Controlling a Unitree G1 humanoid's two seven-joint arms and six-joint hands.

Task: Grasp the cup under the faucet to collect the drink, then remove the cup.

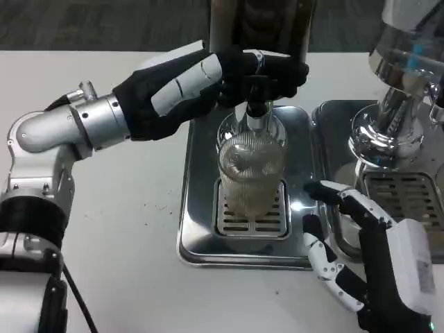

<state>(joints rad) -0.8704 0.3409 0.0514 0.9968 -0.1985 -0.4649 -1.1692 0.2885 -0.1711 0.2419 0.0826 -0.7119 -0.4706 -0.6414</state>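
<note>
A clear ribbed cup [251, 170] stands upright on the grate of the silver drip tray [198, 229], right under the black faucet [257, 104]. Pale yellowish drink fills much of the cup. My left hand [208, 80] reaches in from the left and rests on the faucet's tap handle above the cup. My right hand [368, 260] hovers at the tray's right edge, fingers spread, a short way right of the cup and not touching it.
The dispenser body [260, 24] rises behind the tray. A second chrome dispenser [399, 90] with its own drip tray [409, 201] stands at the right, close behind my right hand. White table [132, 208] lies bare to the left of the tray.
</note>
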